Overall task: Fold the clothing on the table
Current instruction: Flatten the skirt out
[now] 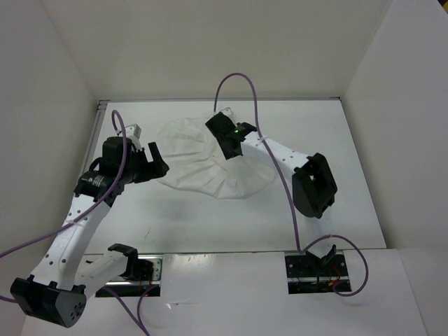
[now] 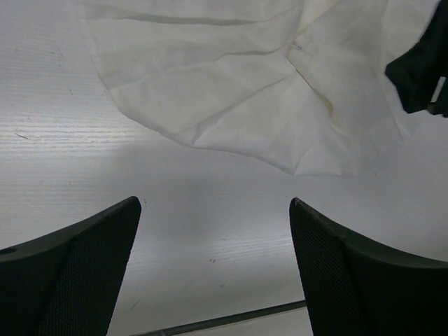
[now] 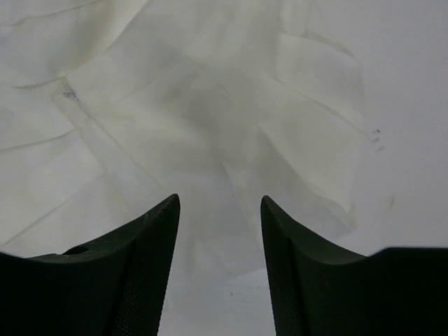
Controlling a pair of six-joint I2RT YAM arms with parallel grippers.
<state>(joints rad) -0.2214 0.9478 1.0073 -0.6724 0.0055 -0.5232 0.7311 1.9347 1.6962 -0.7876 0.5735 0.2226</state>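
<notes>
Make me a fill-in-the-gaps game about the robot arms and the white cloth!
The clothing on the table is coloured ____.
The jaws of the left gripper stand ____ over bare table.
The right gripper hangs above the pleated ____.
Each arm trails a ____ cable.
Missing words: white, open, clothing, purple.
</notes>
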